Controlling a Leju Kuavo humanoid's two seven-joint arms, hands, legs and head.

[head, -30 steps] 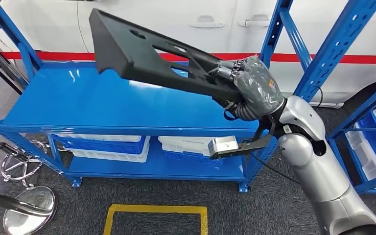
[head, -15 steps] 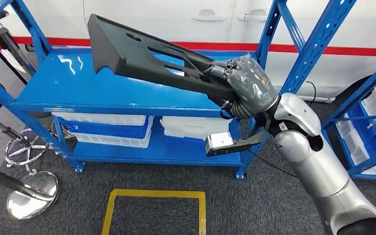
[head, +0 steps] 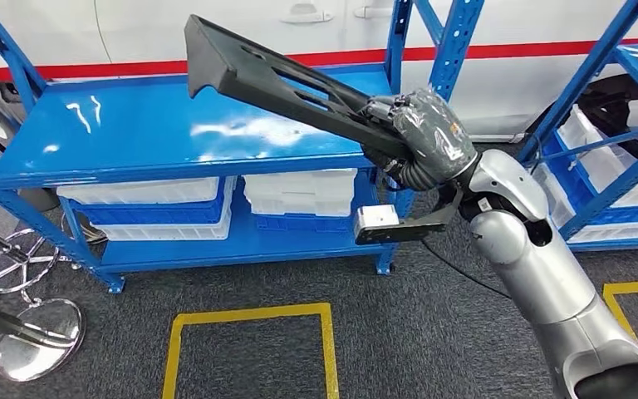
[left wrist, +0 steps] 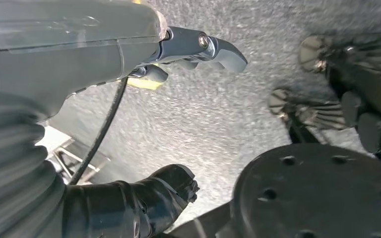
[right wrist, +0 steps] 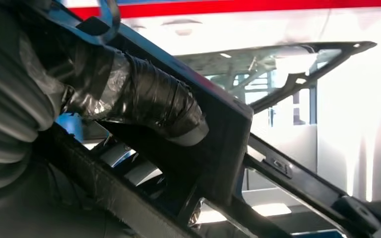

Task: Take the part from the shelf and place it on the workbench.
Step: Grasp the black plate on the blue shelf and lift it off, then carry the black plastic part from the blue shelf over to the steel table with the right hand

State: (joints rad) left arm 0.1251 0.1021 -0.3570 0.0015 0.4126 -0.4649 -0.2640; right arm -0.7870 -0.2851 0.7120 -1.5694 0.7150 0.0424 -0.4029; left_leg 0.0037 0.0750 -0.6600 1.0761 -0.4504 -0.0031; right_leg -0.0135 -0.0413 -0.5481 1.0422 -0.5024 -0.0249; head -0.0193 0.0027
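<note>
The right hand (head: 419, 133), wrapped in clear film, grasps one end of the part (head: 282, 83), a long flat black plastic panel with slotted cut-outs. It juts up and left above the blue shelf (head: 158, 141), clear of its top. The left hand (left wrist: 129, 148) hangs over grey carpet, fingers apart, holding nothing.

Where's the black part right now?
In the head view, the black part is held up by the right hand, above the blue shelf top.
</note>
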